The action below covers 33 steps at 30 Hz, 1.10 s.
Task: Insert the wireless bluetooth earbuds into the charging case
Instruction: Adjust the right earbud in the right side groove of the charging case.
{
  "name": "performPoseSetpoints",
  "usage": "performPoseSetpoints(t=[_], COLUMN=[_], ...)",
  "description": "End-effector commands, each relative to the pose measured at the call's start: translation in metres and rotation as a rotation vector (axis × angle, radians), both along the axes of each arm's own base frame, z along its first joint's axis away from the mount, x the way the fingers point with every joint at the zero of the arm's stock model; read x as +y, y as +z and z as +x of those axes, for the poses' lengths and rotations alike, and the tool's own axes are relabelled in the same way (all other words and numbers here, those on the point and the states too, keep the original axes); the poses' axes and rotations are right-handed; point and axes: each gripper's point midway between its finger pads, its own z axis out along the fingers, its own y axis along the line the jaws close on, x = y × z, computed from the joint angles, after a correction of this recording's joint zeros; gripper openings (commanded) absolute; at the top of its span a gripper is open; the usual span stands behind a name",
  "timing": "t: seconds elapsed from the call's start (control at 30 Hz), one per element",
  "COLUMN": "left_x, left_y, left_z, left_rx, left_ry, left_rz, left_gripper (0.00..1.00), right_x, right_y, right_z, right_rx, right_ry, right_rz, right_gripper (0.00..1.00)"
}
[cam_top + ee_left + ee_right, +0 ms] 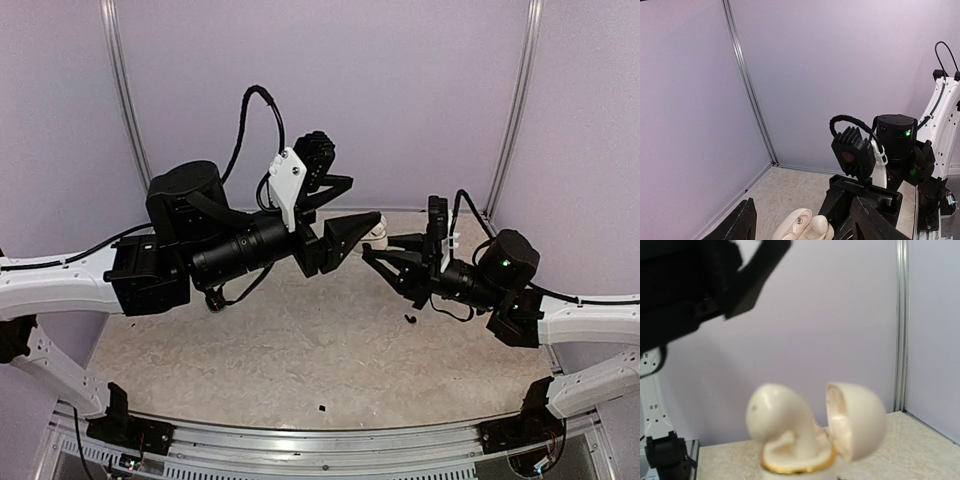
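The white charging case (378, 233) is open, lid tipped back, with a gold rim. It fills the lower middle of the right wrist view (860, 425), blurred and very close. One white earbud (775, 412) stands up out of its well, not sunk in. My right gripper (381, 246) has its fingertips on either side of the case's base; its fingers do not show in its own wrist view. My left gripper (365, 198) is open and empty, its jaws above the case (799, 220) and earbud (819, 223), touching neither.
Two tiny black bits lie on the beige table, one under the right gripper (410, 318) and one near the front edge (322, 408); too small to identify. Purple walls with metal posts (122, 90) close in the back and sides. The arms' tips nearly meet.
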Motion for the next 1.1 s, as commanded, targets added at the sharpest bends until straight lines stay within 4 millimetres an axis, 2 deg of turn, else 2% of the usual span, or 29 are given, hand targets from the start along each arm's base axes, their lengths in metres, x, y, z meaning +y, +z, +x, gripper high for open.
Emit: performPoseSetpoints(t=[0.0, 0.2, 0.47, 0.8, 1.07], left_x=[0.018, 0.022, 0.015, 0.003, 0.006], left_y=[0.004, -0.002, -0.017, -0.035, -0.042], left_z=[0.010, 0.012, 0.008, 0.019, 0.032], left_rx=[0.104, 0.170, 0.218, 0.257, 0.283], left_ry=[-0.018, -0.089, -0.164, -0.136, -0.094], left_rz=[-0.061, -0.059, -0.009, 0.041, 0.037], left_gripper=[0.65, 0.65, 0.67, 0.72, 0.72], right_x=[-0.001, 0.002, 0.004, 0.007, 0.008], right_y=[0.005, 0.005, 0.006, 0.008, 0.009], right_z=[-0.012, -0.014, -0.013, -0.017, -0.021], right_rx=[-0.043, -0.044, -0.040, -0.041, -0.053], right_ry=[0.034, 0.047, 0.054, 0.071, 0.083], right_rz=[-0.001, -0.012, -0.016, -0.017, -0.017], right_gripper=[0.00, 0.00, 0.00, 0.00, 0.00])
